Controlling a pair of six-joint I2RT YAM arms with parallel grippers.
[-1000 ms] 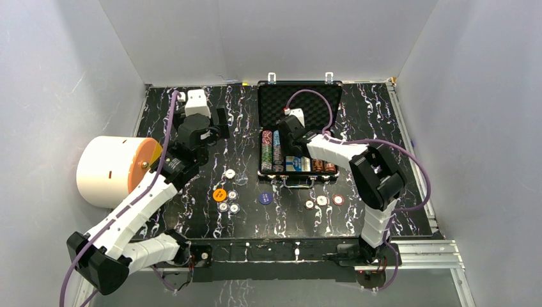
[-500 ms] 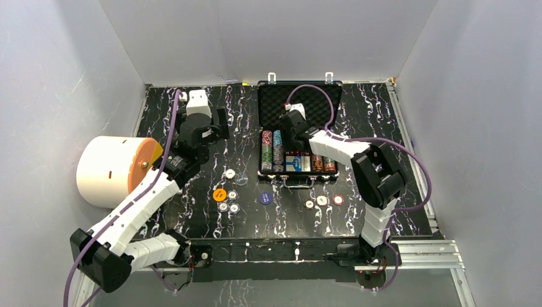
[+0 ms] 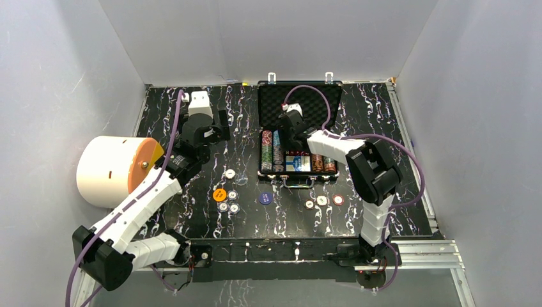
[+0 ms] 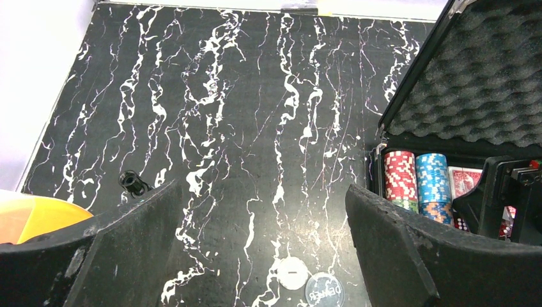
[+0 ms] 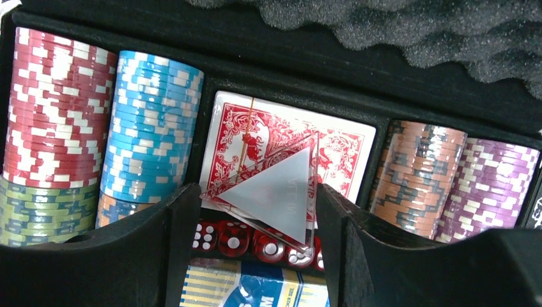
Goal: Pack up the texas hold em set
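The black briefcase (image 3: 300, 102) lies open at the back, its foam lid (image 4: 486, 83) up. Rows of poker chips (image 3: 271, 150) fill the tray: red (image 5: 57, 109), blue (image 5: 150, 121), brown (image 5: 415, 173), purple (image 5: 492, 185). My right gripper (image 3: 294, 144) hangs over the middle slot. A clear triangular plaque (image 5: 278, 192) spans its jaws (image 5: 255, 211), touching both fingers, above a red card deck (image 5: 345, 153) and red dice (image 5: 236, 240). My left gripper (image 4: 262, 256) stands wide open and holds nothing, above a white button (image 4: 291, 275) and a dealer button (image 4: 324, 291).
A big white drum (image 3: 112, 169) with an orange face lies at the left. Loose buttons and chips sit in front of the case: an orange one (image 3: 219, 195), a blue one (image 3: 265, 198) and three at the right (image 3: 321, 200). A small black fitting (image 4: 132, 182) lies on the marbled table.
The right gripper has shifted slightly back and left over the case. The left arm has barely moved.
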